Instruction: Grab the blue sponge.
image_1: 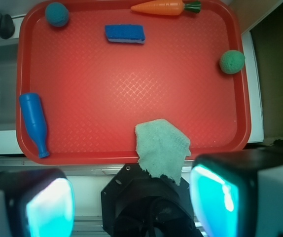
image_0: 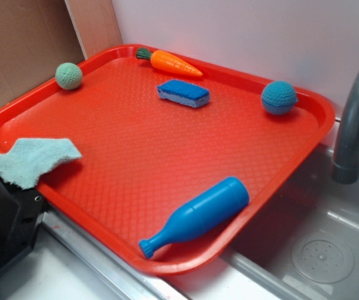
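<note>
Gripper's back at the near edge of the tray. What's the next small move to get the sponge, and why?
Probably move forward over the cloth toward the sponge. The open gripper holds nothing, and the sponge lies at the tray's far side, near the carrot.

So the blue sponge (image_0: pixel 183 93) (image_1: pixel 125 33) you're after is a small flat rectangle, bright blue on top with a paler blue-white layer underneath, lying flat with the blue side up and looking untouched. From your wrist view it's way out ahead of the claw (image_1: pixel 131 197), near the far edge of the frame and just a bit left of the centre line between the fingers, long side running across your view. Nothing's gripping it; it sits well apart from the claw.
</note>
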Robot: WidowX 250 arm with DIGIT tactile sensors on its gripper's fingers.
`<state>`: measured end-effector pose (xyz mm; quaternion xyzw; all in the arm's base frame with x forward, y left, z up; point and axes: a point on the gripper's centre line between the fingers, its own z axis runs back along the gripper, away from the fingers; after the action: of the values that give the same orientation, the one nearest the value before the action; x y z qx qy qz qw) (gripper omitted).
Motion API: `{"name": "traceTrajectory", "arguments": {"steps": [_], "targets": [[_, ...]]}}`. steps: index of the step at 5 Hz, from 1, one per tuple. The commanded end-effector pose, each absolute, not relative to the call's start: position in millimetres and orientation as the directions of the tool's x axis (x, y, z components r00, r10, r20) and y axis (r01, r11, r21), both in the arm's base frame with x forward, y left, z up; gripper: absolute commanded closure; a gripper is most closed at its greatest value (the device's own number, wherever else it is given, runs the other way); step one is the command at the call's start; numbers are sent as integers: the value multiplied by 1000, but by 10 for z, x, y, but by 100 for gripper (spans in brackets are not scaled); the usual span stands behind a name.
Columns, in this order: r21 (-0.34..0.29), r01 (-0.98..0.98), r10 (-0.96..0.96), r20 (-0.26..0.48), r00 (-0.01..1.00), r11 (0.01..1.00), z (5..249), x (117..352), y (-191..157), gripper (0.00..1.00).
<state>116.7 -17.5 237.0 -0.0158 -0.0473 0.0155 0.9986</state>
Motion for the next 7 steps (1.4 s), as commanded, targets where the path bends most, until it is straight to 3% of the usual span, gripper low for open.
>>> {"name": "traceTrajectory", "arguments": {"steps": [1, 2, 3, 4, 5, 6, 7], "targets": [[-33, -29, 32, 94, 995, 999, 2370, 1167, -175, 0], [70, -234, 236, -19, 972, 970, 1871, 1566, -73, 0], [69, -349, 344, 71, 936, 935, 1610, 2007, -94, 0], [-15, -531, 528, 131, 839, 847, 1423, 2290, -5, 0], [-95, -715, 718, 186, 671, 693, 1338, 2577, 72, 0], [-126, -759, 767, 186, 614, 638, 1225, 2734, 178, 0], [-110, -771, 773, 209, 599, 628, 1045, 2907, 187, 0]]}}
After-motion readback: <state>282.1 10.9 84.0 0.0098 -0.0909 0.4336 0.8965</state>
